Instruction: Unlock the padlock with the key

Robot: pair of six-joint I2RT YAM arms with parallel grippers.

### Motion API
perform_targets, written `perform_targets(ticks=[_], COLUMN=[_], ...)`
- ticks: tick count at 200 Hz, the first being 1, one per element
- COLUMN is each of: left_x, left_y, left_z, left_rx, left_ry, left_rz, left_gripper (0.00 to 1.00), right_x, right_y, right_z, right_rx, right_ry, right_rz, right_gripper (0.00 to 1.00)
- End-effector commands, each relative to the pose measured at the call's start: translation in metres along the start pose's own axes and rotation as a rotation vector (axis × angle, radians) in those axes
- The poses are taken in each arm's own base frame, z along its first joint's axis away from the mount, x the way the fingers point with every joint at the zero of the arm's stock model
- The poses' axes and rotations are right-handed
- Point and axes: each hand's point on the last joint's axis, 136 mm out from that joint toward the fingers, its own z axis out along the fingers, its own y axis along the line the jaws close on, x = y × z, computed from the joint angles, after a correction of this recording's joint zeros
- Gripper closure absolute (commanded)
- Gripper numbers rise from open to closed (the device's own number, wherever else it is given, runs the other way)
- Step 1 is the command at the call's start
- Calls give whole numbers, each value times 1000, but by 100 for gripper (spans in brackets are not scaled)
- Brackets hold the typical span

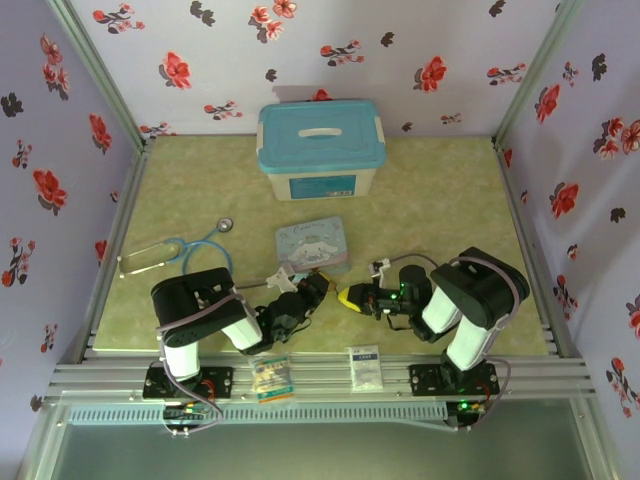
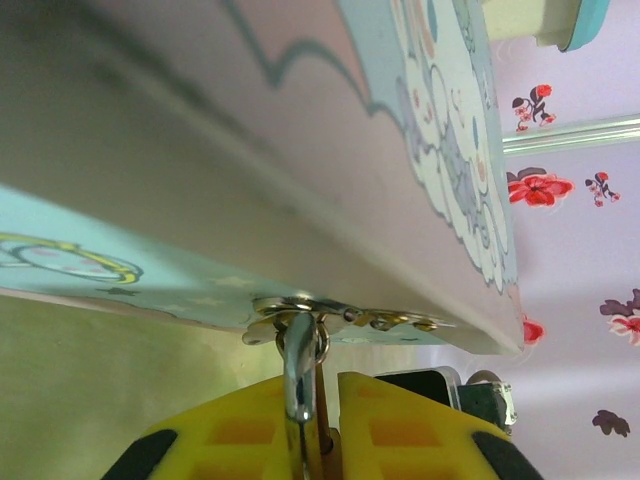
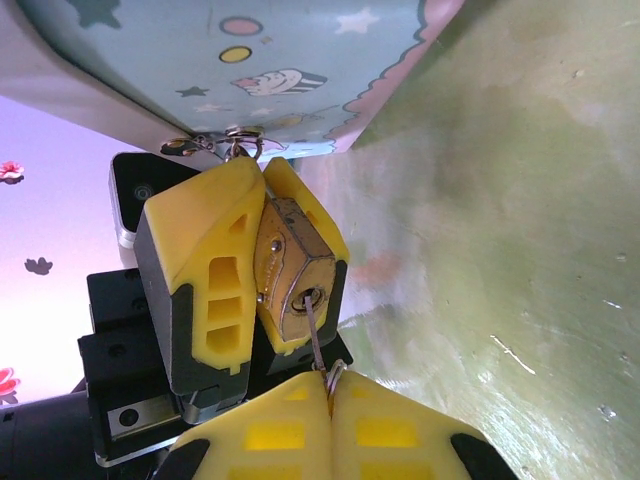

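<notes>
The brass padlock [image 3: 292,275] is clamped between the yellow fingers [image 3: 215,250] of my left gripper [image 2: 322,390], which is shut on it. Its silvery shackle [image 2: 297,365] runs up through the hasp [image 2: 335,316] on the edge of the cartoon tin [image 2: 300,150]. The thin key [image 3: 314,335] sticks into the keyhole on the padlock's bottom face. My right gripper [image 3: 330,388] is shut on the key's head and ring. In the top view the left gripper [image 1: 318,288] and the right gripper [image 1: 352,298] meet tip to tip just in front of the tin [image 1: 312,243].
A white box with a blue lid [image 1: 320,150] stands at the back of the green mat. A stethoscope [image 1: 180,252] lies at the left. Two small packets [image 1: 270,376] [image 1: 363,366] rest on the front rail. Floral walls close in the sides.
</notes>
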Motion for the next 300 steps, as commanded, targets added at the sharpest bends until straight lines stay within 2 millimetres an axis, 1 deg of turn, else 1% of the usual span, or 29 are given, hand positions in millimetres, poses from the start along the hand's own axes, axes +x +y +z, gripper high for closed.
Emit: perform_targets(ticks=[1,47,77,98,112,147,183,203,220,230,237,247,273,300], left_x=[19,34,39,39,38,37,40,42,43,42,42,41,43,45], left_y=[-2,-4,-5,-11,-11,-11,-9,-9,-12,-14,-16,-16,-13,-14], left_z=[3,0,4,4,2,1,4,5,5,4,4,4,5,9], left_rx=[8,16,22,35,36,35,30,32,38,43,46,46,40,42], left_ry=[77,107,115,118,117,119,123,131,134,134,135,133,137,140], left_rz=[-82,-94,-112,-115,-114,-111,-109,-117,-126,-118,-120,-124,-132,-139], left_gripper=[100,100,100,100,100,100,100,100,100,100,100,100,100,100], right_x=[-5,-20,-24,-31,-36,-38,-39,-44,-50,-55,-57,-57,-59,-59], right_y=[4,5,1,-7,-12,-13,-5,-1,-4,-10,-10,-6,4,7], right_z=[1,-7,-7,-11,-13,-11,-10,-9,-7,-3,0,2,-1,0], right_rx=[-22,-38,-32,-19,-12,-13,-27,-33,-27,-18,-20,-26,-41,-45], right_ry=[16,-5,-10,-27,-45,-38,-41,-59,-69,-68,-62,-57,-82,-80], right_rz=[-31,-4,13,48,63,68,55,42,31,39,36,7,-44,-85], right_gripper=[100,100,100,100,100,100,100,100,100,100,100,100,100,100])
